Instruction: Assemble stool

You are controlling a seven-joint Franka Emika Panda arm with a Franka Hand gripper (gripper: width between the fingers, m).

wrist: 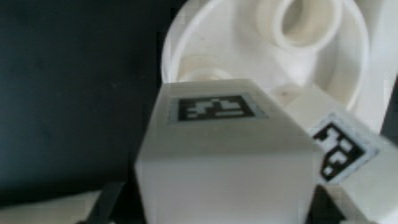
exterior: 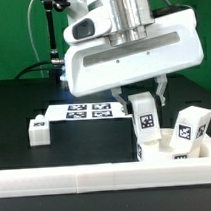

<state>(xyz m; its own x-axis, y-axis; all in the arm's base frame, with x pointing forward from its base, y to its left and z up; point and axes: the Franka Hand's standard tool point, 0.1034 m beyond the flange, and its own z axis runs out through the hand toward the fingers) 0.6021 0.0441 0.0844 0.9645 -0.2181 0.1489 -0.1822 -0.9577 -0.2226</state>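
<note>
The jaws of the two-finger gripper are clenched on a white blocky plastic leg, which is held upright. A black-and-white square tag is carried on its face; only block patterns are shown, no readable writing. In the wrist view a low round ring-rimmed white plastic seat is seen just beyond it. A second leg is tilted just beside, toward the exterior view's right, by the long white L-shaped rail at the black table's near edge. A third leg is set well apart, beside the marker board. A green backdrop is seen behind.
</note>
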